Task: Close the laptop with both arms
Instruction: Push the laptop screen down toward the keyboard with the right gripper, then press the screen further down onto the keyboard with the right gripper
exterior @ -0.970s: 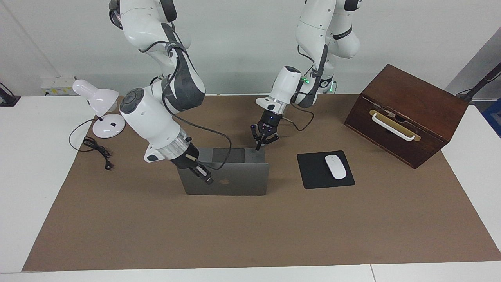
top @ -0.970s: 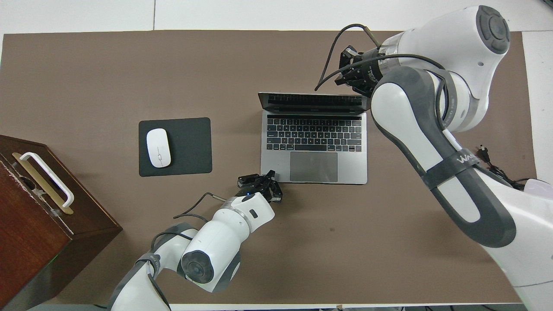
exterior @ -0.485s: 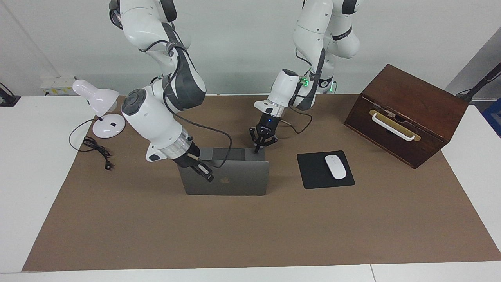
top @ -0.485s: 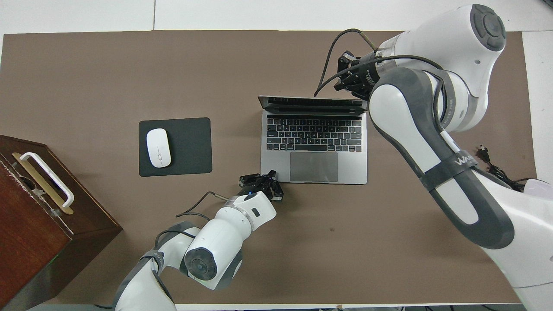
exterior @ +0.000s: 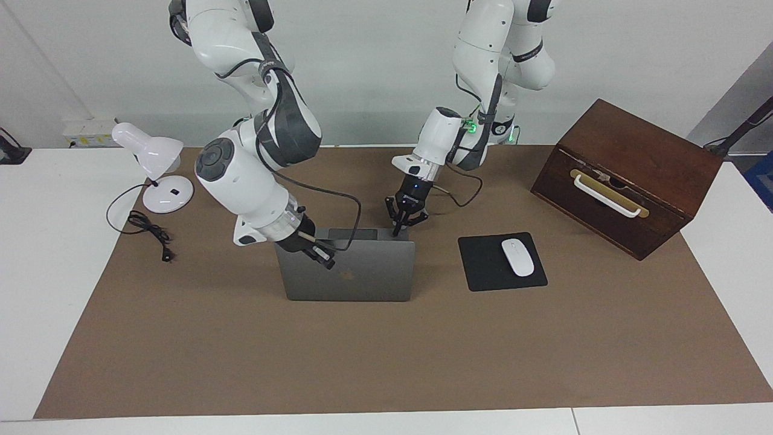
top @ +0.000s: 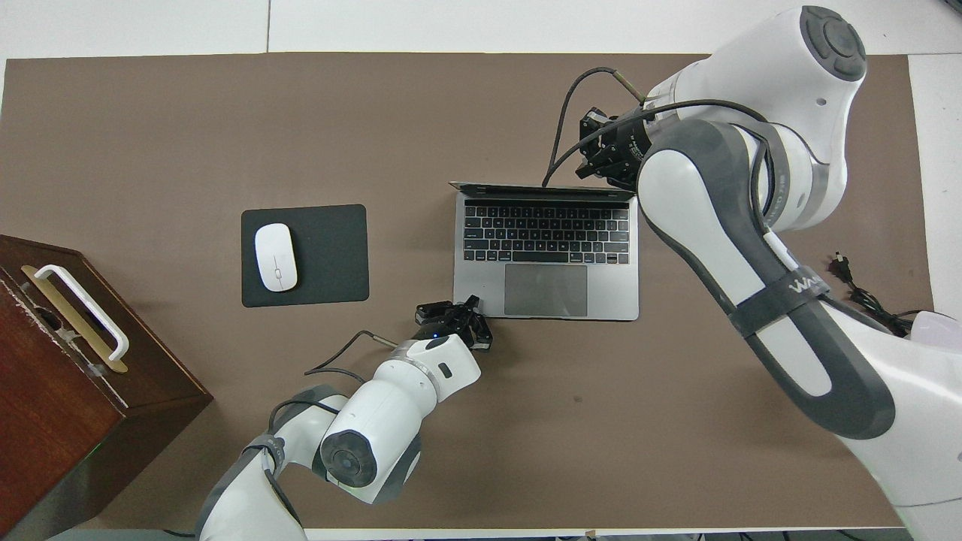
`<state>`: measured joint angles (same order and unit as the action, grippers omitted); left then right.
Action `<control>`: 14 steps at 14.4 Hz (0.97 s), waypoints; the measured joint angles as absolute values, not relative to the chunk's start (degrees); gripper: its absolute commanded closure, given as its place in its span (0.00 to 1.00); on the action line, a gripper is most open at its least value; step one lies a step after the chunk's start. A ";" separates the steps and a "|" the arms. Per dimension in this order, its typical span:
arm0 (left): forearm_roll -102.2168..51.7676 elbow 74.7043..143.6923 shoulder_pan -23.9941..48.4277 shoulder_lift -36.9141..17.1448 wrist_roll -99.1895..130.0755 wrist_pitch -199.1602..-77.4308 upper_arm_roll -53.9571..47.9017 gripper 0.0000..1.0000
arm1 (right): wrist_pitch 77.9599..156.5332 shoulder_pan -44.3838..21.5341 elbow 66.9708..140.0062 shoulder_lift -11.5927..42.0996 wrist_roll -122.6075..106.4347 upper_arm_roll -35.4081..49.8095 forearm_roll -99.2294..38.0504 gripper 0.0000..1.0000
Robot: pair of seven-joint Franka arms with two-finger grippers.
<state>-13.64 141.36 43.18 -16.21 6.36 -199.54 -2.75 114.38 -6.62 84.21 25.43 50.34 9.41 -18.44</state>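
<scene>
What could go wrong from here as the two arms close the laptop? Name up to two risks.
1. The left claw sits shut at the front corner of the laptop deck; the lid may come down on it.
2. The right claw presses the lid with shut fingertips near one end only, so it might slip off or push the laptop toward the robots.

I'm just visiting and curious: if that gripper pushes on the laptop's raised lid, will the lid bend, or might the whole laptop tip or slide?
The laptop looks like rigid metal, so the lid probably swings on its hinge rather than bending. Its wide keyboard deck lies flat on the mat, so tipping seems unlikely. It might slide slightly; the left gripper at the deck's corner may steady it.
</scene>
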 measured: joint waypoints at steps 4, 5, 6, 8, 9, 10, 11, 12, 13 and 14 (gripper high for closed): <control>-13.63 141.37 43.17 -16.28 5.61 -199.67 -2.68 1.00 | 111.53 -6.66 84.37 25.43 50.32 10.13 -17.94 1.00; -13.63 141.37 43.17 -16.29 5.35 -199.69 -2.68 1.00 | 111.14 -6.67 84.58 25.44 50.32 10.31 -17.56 1.00; -13.63 141.37 43.17 -16.30 5.00 -199.71 -2.68 1.00 | 110.69 -6.67 84.87 25.44 50.32 10.63 -16.93 1.00; -13.63 141.38 43.17 -16.32 4.53 -199.75 -2.69 1.00 | 110.36 -6.69 85.59 25.44 50.32 11.35 -16.02 1.00; -13.63 141.39 43.17 -16.33 4.33 -199.77 -2.69 1.00 | 110.31 -6.70 85.94 25.44 50.32 11.55 -15.89 1.00; -13.63 141.39 43.17 -16.34 4.06 -199.80 -2.70 1.00 | 110.26 -6.72 86.36 25.45 50.32 11.64 -15.87 1.00; -13.63 141.39 43.17 -16.35 3.69 -199.84 -2.71 1.00 | 110.26 -6.73 86.80 25.44 50.32 11.69 -15.87 1.00; -13.63 141.41 43.18 -16.37 3.32 -199.89 -2.71 1.00 | 110.26 -6.76 87.26 25.45 50.30 11.71 -15.85 1.00; -13.63 141.41 43.18 -16.39 2.96 -199.94 -2.72 1.00 | 110.26 -6.84 87.70 25.45 50.25 11.71 -15.72 1.00; -13.63 141.42 43.18 -16.40 2.50 -199.98 -2.73 1.00 | 110.26 -6.94 88.11 25.45 50.23 11.71 -15.56 1.00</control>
<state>-13.63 141.42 43.18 -16.40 2.50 -199.98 -2.73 110.26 -6.94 88.11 25.45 50.23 11.71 -15.56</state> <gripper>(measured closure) 0.991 0.991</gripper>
